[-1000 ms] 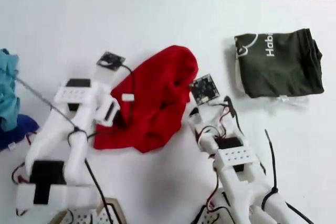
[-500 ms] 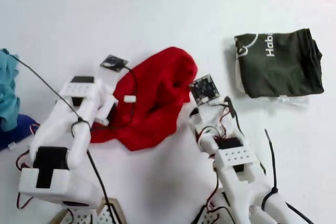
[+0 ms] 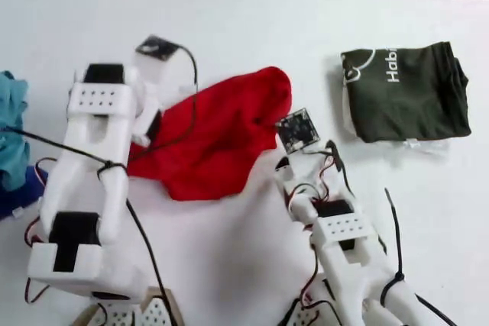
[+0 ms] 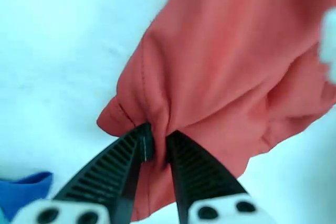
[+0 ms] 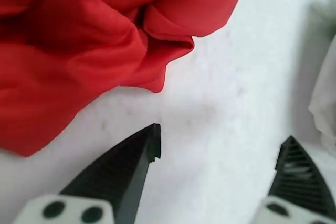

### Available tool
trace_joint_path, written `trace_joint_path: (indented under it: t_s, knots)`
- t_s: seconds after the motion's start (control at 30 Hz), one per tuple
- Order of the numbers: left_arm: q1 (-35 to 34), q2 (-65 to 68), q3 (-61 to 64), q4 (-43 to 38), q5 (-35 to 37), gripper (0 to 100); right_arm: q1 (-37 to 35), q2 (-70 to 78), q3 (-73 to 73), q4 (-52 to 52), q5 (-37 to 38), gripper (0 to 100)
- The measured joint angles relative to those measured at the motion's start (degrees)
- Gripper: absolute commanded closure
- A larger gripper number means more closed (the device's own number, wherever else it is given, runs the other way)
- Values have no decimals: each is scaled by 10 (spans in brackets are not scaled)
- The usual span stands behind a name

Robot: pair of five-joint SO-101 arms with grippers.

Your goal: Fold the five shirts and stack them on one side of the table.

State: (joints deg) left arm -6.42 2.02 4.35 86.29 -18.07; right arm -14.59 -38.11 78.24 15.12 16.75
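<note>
Red shirt bunched up in the middle of the white worktop. Left fingers shut tight on its edge. Right fingers wide open, holding nothing, just beside its other side. Folded dark green shirt far right; teal shirt and blue shirt far left.

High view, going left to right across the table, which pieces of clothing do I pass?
First the crumpled teal cloth, then the crumpled red shirt, then the folded dark green shirt.
</note>
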Motion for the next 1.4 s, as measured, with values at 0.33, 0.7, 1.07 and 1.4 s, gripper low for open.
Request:
trace_joint_path:
  t_s: [0.33,0.7,1.07,1.4]
  knots:
    - [0,66,-17,-18,1,836,0,0,0,0,0,655]
    - [-1,156,-20,-94,1,835,0,0,0,0,0,655]
    - [-18,217,-29,-124,1,835,0,0,0,0,0,655]
    - [-41,224,-32,-127,-18,976,0,0,0,0,0,655]
